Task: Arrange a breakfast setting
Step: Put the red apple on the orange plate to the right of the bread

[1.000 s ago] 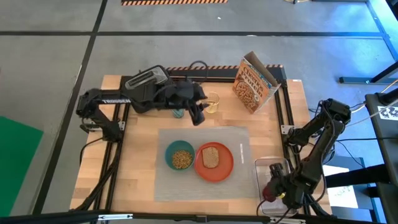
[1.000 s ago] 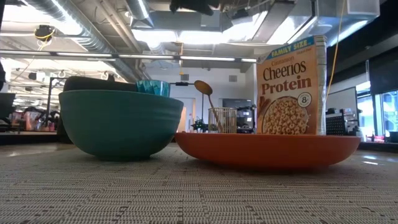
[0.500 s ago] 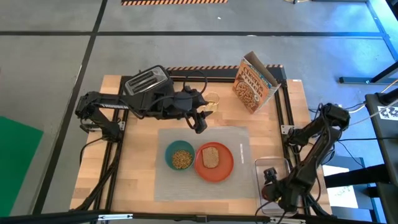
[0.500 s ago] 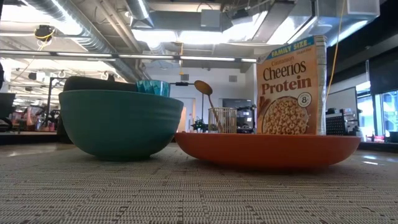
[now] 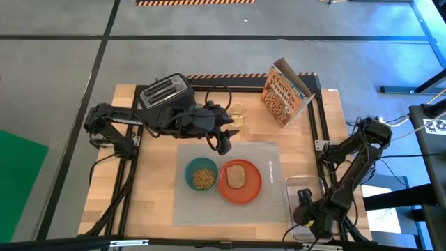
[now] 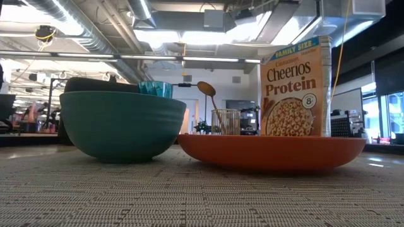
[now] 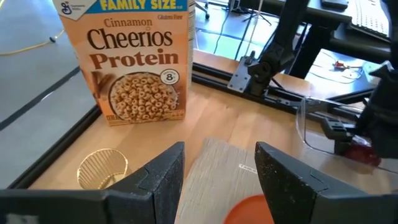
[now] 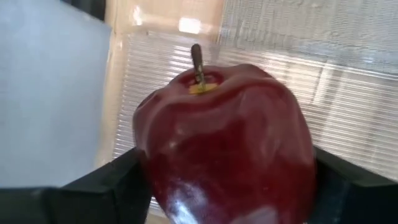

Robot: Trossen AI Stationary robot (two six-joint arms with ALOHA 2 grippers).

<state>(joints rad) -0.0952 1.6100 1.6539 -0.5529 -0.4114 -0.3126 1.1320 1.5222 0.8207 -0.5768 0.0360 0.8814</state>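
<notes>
The grey placemat (image 5: 209, 208) lies mid-table. On it stand the teal bowl (image 5: 189, 171), with cereal in it, and the orange plate (image 5: 253, 187), which carries the toast slice (image 5: 237, 176). The teal cup (image 6: 154, 89) shows behind the bowl in the low view; my left arm hides it from above. The gold spoon (image 6: 208, 93) stands in a wire cup (image 5: 238, 114). My left gripper (image 5: 224, 145) is open and empty above the placemat's far edge. My right gripper (image 5: 303, 211) is over the clear tray (image 5: 293, 187), shut on the red apple (image 8: 224, 143). My right gripper pinches the apple between its two fingers (image 8: 112, 180), one on each opposite side of its body (image 8: 155, 162). The stem (image 8: 197, 62) shows above the hold and the ribbed tray floor behind it. I cannot tell whether the apple rests on the tray.
A black toaster (image 5: 165, 90) stands at the far left under my left arm. A Cheerios box (image 5: 284, 93) stands at the far right. Black rails (image 5: 317, 118) run along the table's right and far edges.
My left gripper has moved from beside the wire cup toward the table's near edge and now stands over the placemat's far edge.
</notes>
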